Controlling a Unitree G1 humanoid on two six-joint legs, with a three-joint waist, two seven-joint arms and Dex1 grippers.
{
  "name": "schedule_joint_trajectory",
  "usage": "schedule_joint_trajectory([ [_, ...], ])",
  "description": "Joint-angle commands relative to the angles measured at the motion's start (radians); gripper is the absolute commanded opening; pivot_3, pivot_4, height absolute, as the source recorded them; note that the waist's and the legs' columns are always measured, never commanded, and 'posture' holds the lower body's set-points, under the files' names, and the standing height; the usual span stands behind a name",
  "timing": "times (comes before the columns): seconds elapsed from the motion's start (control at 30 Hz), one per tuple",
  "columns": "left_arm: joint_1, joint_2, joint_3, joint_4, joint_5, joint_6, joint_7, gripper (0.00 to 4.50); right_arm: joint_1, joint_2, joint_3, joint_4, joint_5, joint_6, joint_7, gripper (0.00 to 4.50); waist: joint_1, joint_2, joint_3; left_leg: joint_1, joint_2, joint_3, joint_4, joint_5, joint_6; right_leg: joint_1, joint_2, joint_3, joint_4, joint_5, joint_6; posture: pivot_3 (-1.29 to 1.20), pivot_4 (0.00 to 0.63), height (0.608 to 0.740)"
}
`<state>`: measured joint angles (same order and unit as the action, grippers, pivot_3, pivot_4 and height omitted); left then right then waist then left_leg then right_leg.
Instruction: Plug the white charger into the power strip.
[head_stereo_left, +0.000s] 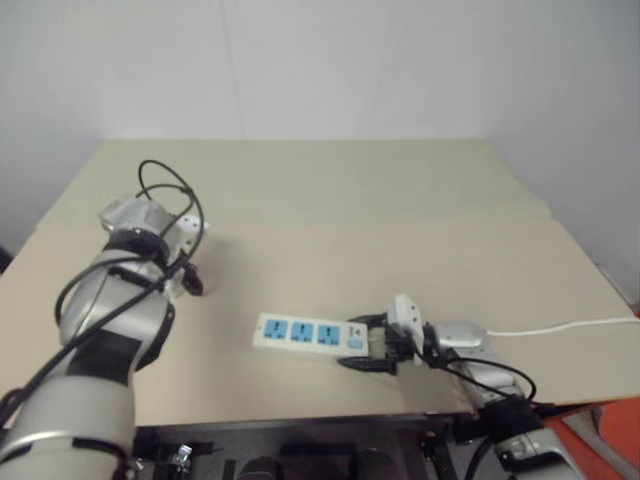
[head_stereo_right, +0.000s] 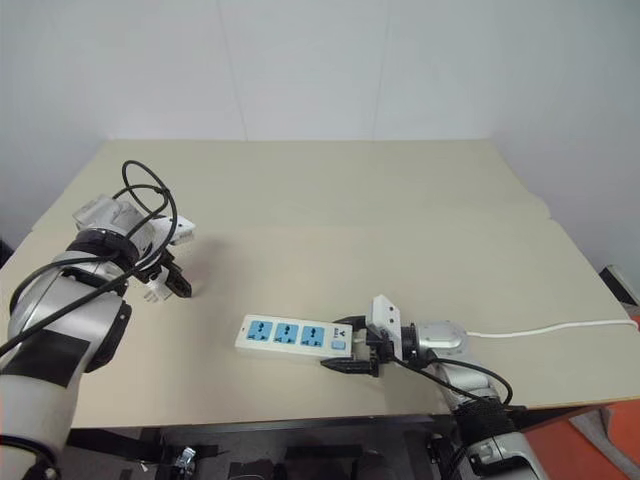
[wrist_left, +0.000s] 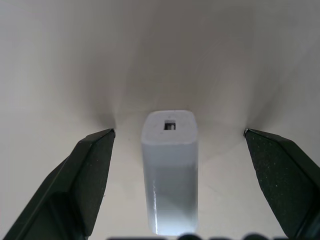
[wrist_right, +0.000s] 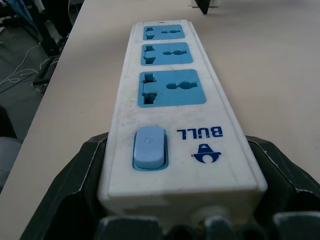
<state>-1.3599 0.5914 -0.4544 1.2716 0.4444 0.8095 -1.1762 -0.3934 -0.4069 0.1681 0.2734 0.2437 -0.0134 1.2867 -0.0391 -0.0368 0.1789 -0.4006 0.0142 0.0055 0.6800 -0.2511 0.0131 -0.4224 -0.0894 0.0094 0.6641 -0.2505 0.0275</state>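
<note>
Squarely between left gripper (wrist_left: 175, 137) fingers: white charger (wrist_left: 170, 165)

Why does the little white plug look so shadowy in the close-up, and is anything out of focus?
Left wrist view: the white charger stands between the open left claw, soft shadows fanning over the table; its near end blurs. Right wrist view: the power strip is sharp at the switch, softer toward the far socket, with the right claw on both its sides. Head views: even light, no glare.
</note>
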Motion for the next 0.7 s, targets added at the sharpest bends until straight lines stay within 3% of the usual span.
schedule_joint_trajectory([
  [0.03, -0.007, -0.003, 0.027, 0.008, -0.013, -0.007, 0.05, 4.5, 0.03, -0.017, 0.015, -0.025, 0.003, 0.03, 0.001, 3.43, 0.001, 0.0, 0.0, 0.0, 0.0, 0.0, 0.0, 0.0, 0.0, 0.0, 0.0, 0.0, 0.0, 0.0, 0.0, 0.0, 0.15, 0.74],
  [0.33, 0.0, -0.016, 0.026, 0.013, -0.011, -0.017, 0.035, 4.5, 0.05, -0.033, 0.014, -0.059, 0.011, 0.051, -0.016, 3.43, 0.004, 0.0, 0.0, 0.001, -0.001, 0.0, 0.0, 0.0, 0.0, 0.001, -0.001, 0.0, 0.0, 0.0, 0.0, 0.0, 0.15, 0.74],
  [0.7, 0.004, -0.015, 0.036, 0.016, -0.013, -0.028, 0.043, 1.09, 0.057, -0.04, 0.013, -0.069, 0.015, 0.065, -0.022, 3.43, 0.003, 0.0, -0.001, 0.001, -0.001, 0.0, 0.0, 0.0, 0.0, 0.001, -0.001, 0.0, 0.0, 0.0, 0.0, 0.0, 0.15, 0.74],
])
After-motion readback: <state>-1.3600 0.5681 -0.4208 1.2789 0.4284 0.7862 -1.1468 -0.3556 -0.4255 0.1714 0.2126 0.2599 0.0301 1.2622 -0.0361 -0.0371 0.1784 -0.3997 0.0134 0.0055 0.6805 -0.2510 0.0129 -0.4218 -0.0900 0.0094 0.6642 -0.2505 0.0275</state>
